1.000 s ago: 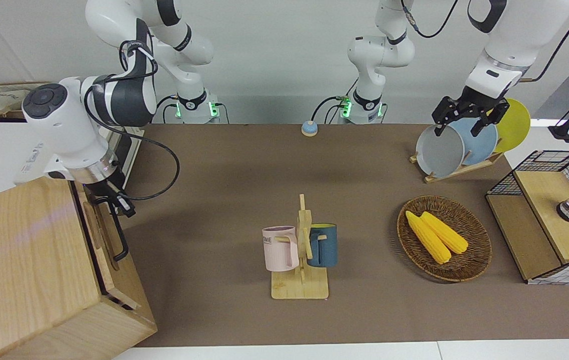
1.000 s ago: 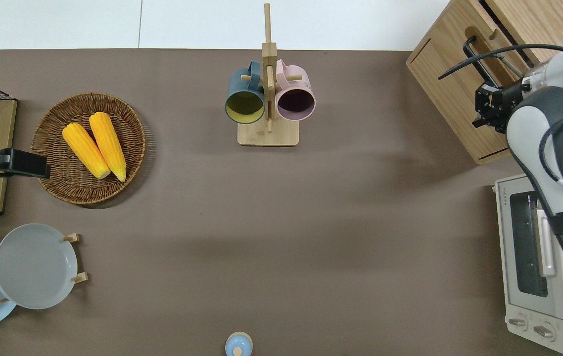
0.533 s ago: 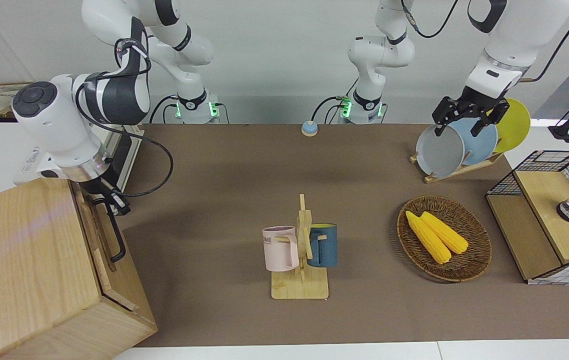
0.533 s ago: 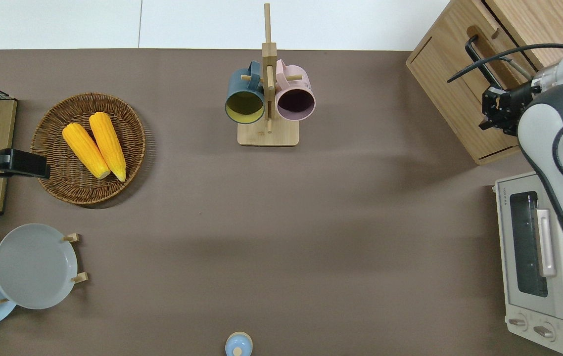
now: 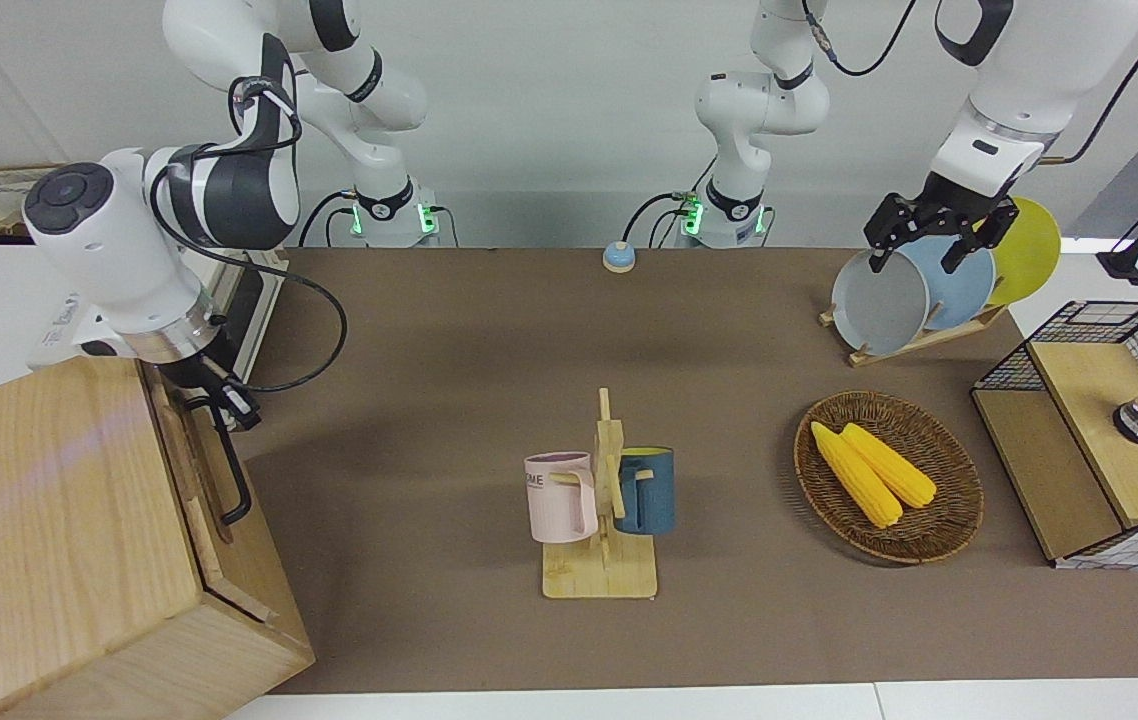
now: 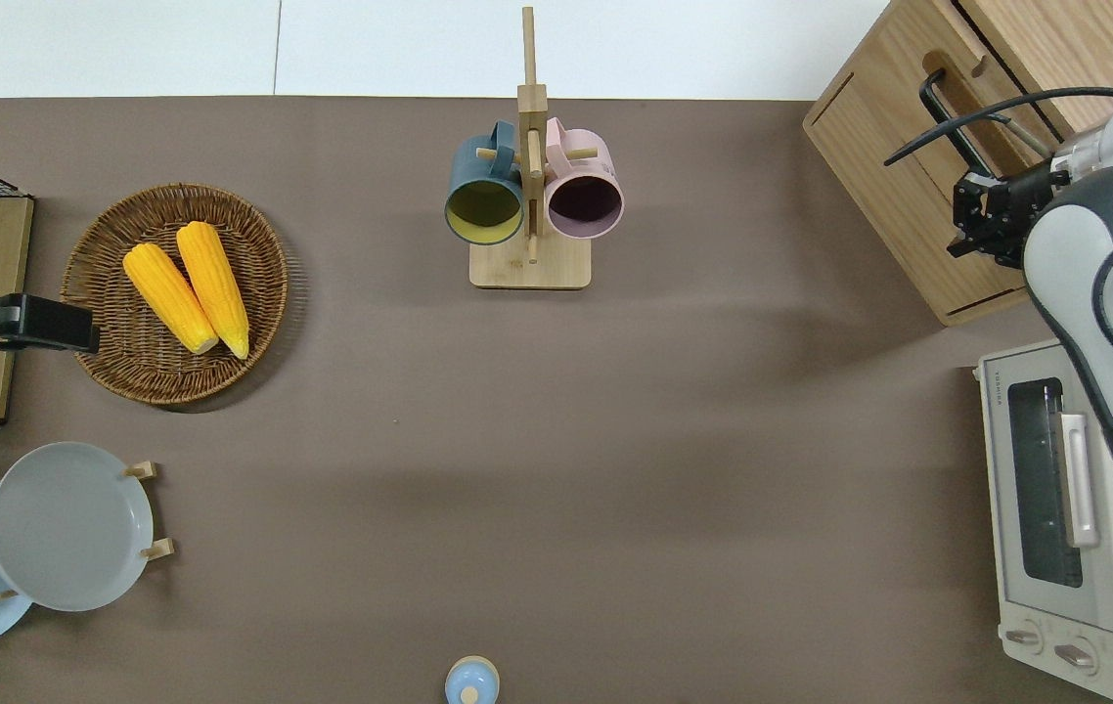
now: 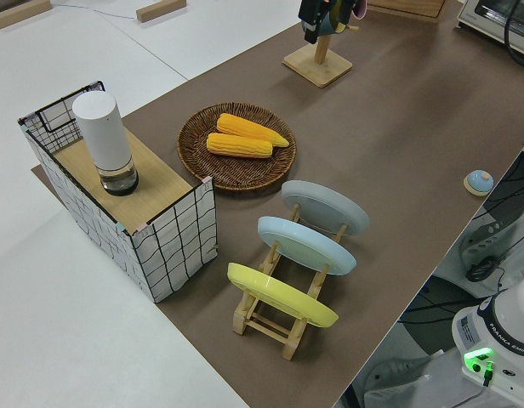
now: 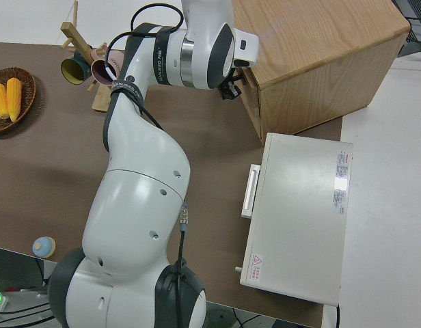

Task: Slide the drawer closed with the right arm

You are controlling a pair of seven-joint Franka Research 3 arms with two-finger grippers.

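On the brown table the light-wood cabinet [image 5: 79,540] fills the lower left of the front view, and the drawer [image 6: 967,117], upper right in the overhead view, sits nearly flush with it. The right gripper [image 6: 982,217] rests against the drawer front beside the black handle [image 5: 229,465]; I cannot tell its finger spacing. The push looks almost finished, so next comes a last short press, then backing off; the left arm is parked.

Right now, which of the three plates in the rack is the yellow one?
The yellow plate stands at the rack's end nearest the robots, with the blue plate in the middle and the grey plate farthest.
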